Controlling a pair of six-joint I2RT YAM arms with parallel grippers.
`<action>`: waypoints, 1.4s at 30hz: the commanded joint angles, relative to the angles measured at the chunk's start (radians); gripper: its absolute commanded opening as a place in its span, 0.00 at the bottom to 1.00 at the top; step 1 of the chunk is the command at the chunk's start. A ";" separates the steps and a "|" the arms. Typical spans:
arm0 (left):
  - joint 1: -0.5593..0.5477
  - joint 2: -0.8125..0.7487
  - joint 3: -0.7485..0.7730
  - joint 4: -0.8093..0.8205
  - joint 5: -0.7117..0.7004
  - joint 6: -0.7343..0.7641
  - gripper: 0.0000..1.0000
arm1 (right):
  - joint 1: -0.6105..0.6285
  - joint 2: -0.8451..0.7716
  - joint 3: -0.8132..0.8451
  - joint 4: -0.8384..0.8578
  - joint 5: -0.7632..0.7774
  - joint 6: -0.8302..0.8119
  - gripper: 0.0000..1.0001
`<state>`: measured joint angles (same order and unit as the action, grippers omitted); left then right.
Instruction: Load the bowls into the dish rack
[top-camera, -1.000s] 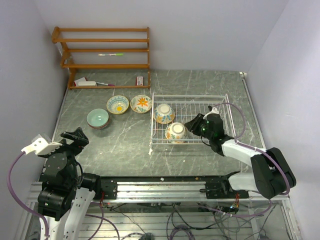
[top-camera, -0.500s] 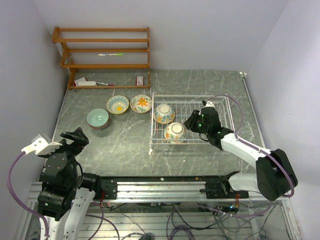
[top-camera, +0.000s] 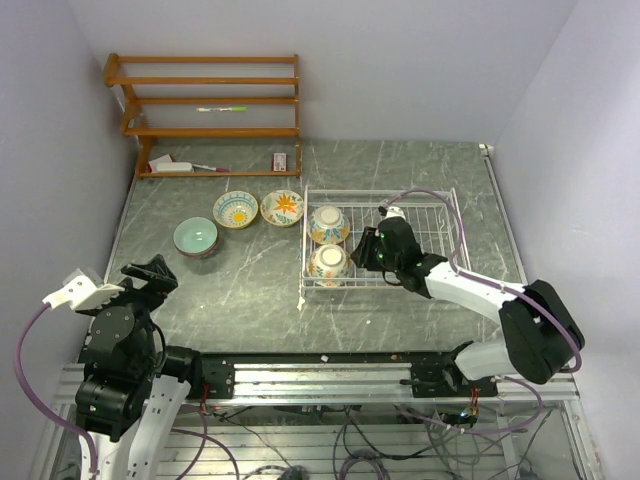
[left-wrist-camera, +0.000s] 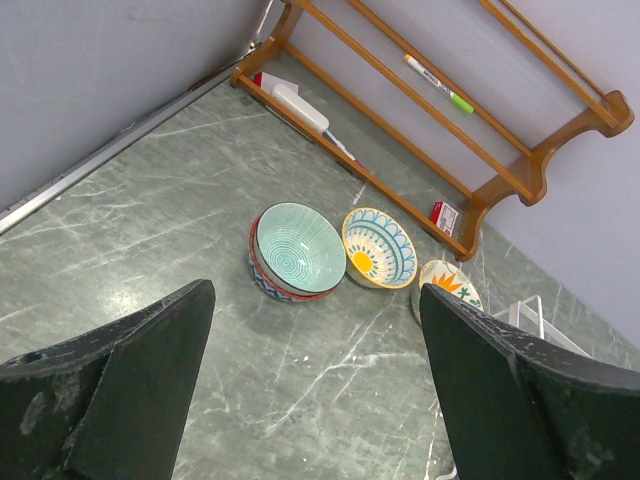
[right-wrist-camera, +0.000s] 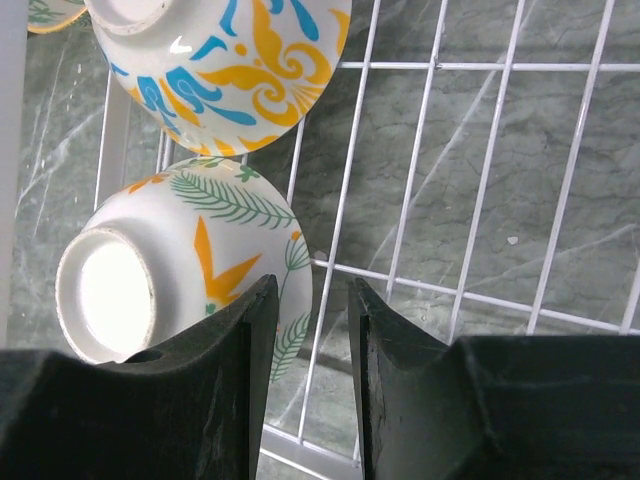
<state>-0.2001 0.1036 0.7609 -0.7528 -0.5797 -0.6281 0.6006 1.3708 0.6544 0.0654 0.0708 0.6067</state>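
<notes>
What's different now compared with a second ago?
The right gripper swept left across the dish rack, and the leaf-patterned bowl moved left with it; gripped or just pushed, I cannot tell. The other racked bowl, the three bowls outside and the left gripper stayed put.

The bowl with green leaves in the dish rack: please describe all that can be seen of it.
The leaf bowl is glossy white, seemingly ceramic, painted with green fronds and orange leaves. It lies overturned, foot ring up, in the near left corner of the white wire dish rack, close beside a blue-and-yellow bowl. The right gripper is right at its side; contact is unclear.
</notes>
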 joint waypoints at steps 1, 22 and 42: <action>-0.002 -0.012 0.022 0.017 -0.005 0.004 0.95 | 0.018 0.026 0.023 0.046 -0.006 0.014 0.34; -0.002 -0.018 0.020 0.023 0.003 0.007 0.95 | 0.102 -0.074 0.155 -0.111 0.244 -0.115 0.51; -0.005 -0.023 0.021 0.019 -0.002 0.002 0.95 | 0.305 0.706 1.135 -0.427 -0.041 -0.503 0.59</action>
<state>-0.2016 0.0940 0.7612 -0.7525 -0.5785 -0.6281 0.8970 1.8561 1.5848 -0.2291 0.0689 0.2073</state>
